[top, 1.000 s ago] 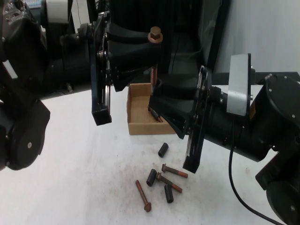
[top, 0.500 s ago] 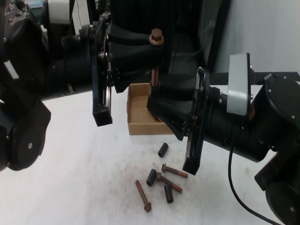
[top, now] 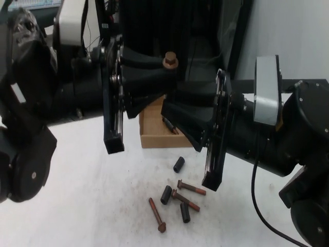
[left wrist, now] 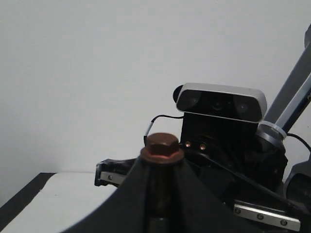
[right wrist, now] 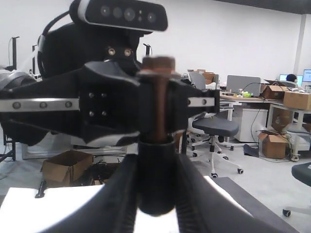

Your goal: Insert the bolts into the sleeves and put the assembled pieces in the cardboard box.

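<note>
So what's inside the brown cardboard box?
One rusty-brown metal bolt lies by the right wall of the brown cardboard box. The floor nearby looks bare. The two arms' black jaws cover its far part and right corner, so anything there is hidden.

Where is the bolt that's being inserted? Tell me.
The bolt stands upright in the left gripper, mid high view, above the cardboard box, its shank reaching the sleeve in the right gripper.
</note>
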You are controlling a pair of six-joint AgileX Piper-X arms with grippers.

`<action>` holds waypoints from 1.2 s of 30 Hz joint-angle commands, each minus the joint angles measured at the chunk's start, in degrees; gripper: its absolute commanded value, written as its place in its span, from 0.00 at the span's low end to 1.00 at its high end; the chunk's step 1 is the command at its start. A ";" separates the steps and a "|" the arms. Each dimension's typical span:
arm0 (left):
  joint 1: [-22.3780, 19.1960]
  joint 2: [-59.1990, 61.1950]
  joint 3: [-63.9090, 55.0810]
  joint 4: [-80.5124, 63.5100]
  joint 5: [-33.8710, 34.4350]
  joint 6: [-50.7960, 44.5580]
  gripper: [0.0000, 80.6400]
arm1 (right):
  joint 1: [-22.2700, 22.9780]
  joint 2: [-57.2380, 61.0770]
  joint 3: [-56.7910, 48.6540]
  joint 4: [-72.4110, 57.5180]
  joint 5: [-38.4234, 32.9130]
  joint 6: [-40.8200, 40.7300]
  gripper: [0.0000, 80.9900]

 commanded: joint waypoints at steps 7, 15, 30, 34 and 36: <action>0.01 0.42 1.71 -0.85 -1.33 0.36 0.02 | 0.03 -0.30 -0.50 -2.45 0.01 0.55 0.01; 0.01 0.42 1.71 -1.08 -0.53 -1.94 0.53 | 0.03 -0.30 -0.50 -0.57 0.01 0.55 0.01; 1.85 -3.23 1.60 -20.88 -13.15 -11.70 0.55 | -0.63 -0.30 -0.50 12.69 9.29 -2.44 0.01; 5.51 -6.09 1.82 -17.15 -15.02 -11.69 0.22 | -2.22 -0.30 -0.50 13.85 14.54 -3.53 0.01; 7.15 -6.62 1.94 -13.46 -15.02 -11.69 0.01 | -3.18 -0.30 -0.50 13.98 17.21 -3.32 0.01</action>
